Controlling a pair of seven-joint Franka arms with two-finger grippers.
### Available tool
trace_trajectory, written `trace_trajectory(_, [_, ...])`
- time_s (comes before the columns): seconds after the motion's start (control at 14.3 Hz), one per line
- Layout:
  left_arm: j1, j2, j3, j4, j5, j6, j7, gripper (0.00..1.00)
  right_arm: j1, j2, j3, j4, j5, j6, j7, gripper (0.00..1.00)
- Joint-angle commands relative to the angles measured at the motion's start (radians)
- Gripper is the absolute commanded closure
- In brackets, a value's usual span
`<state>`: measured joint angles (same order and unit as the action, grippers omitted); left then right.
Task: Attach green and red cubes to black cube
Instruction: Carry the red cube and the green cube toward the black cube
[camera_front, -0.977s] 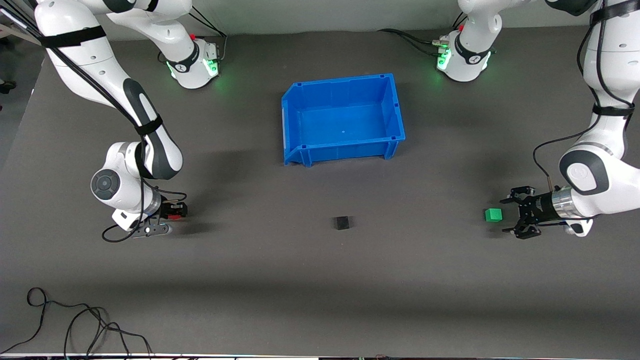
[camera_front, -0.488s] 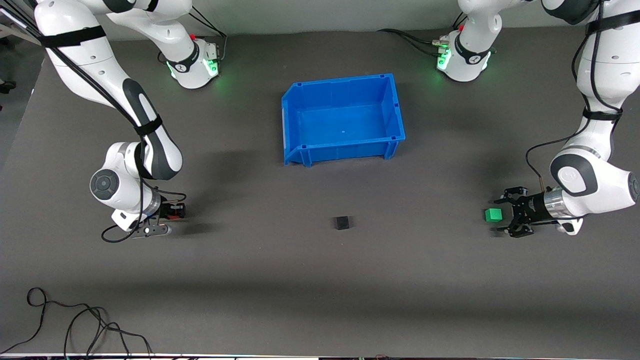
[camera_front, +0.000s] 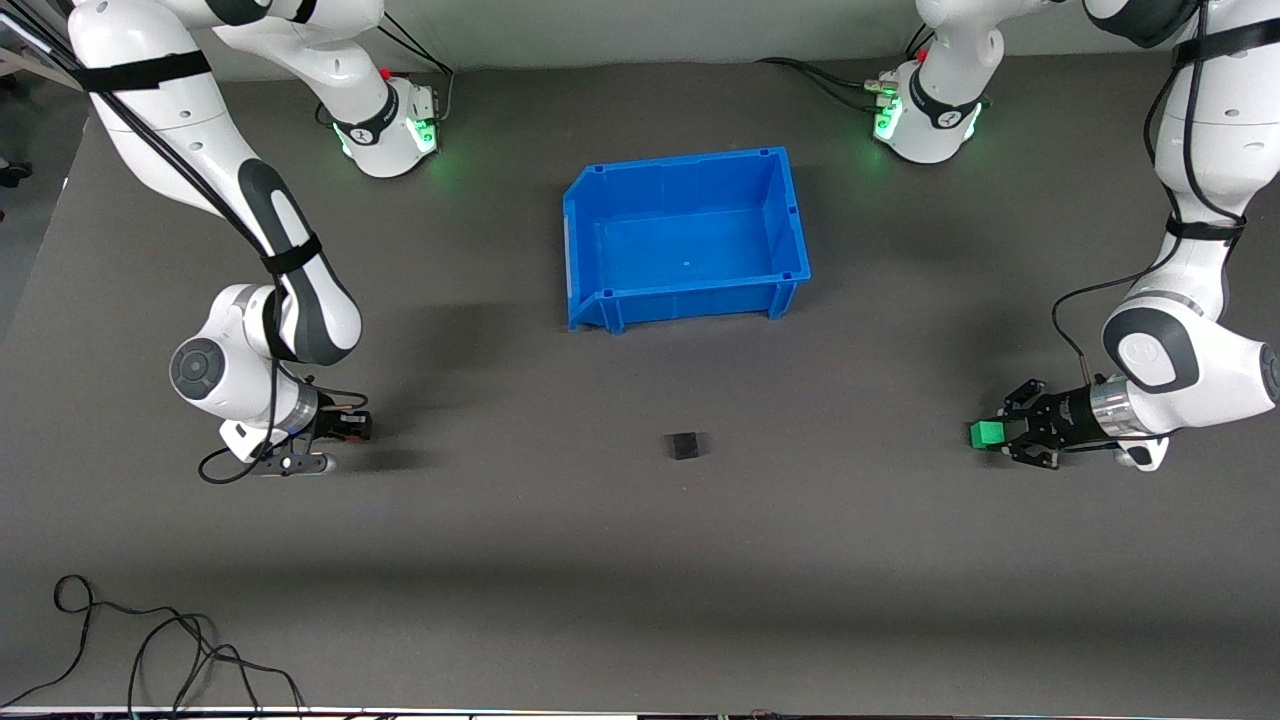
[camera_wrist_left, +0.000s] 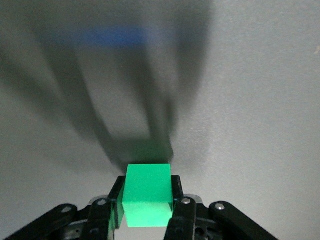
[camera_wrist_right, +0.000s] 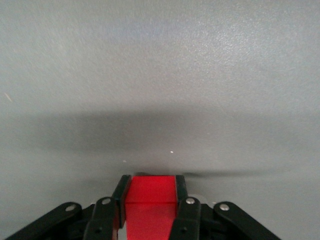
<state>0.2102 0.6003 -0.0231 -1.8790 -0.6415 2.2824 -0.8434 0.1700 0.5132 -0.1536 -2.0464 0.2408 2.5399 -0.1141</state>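
Green cube (camera_wrist_left: 147, 194) clamped in left gripper (camera_front: 1003, 435); red cube (camera_wrist_right: 150, 205) clamped in right gripper (camera_front: 345, 428). Black cube (camera_front: 684, 445) sits on the mat between them, roughly level with both, nearer the front camera than the blue bin (camera_front: 601, 186).

We are looking down on a table covered by a dark grey mat (camera_front: 640, 560). A pale wall (camera_front: 650, 30) is running along its top edge. A loose black cable (camera_front: 150, 650) is lying coiled at the mat's near corner, toward the right arm's end. Soft shadows are falling across the mat.
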Motion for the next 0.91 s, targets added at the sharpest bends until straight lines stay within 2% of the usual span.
trace_trajectory(0.0, [-0.018, -0.027, 0.003, 0.046, -0.014, -0.033, -0.064, 0.79, 0.005, -0.041, -0.003, -0.001, 0.133, -0.009, 0.002, 1.0])
trace_trajectory(0.14, [-0.044, -0.025, 0.005, 0.125, -0.003, -0.105, -0.152, 0.79, 0.006, -0.054, -0.003, -0.001, 0.17, -0.009, 0.068, 1.0])
trace_trajectory(0.28, [-0.087, -0.025, 0.005, 0.171, -0.001, -0.126, -0.248, 0.79, 0.012, -0.059, -0.001, 0.002, 0.172, -0.009, 0.207, 1.0])
trace_trajectory(0.63, [-0.271, -0.02, 0.005, 0.196, -0.01, -0.087, -0.407, 0.79, 0.104, -0.053, -0.001, 0.052, 0.173, -0.007, 0.635, 1.0])
trace_trajectory(0.84, [-0.386, -0.013, 0.005, 0.195, -0.012, -0.012, -0.495, 0.79, 0.167, -0.029, -0.003, 0.095, 0.172, -0.007, 0.842, 1.0])
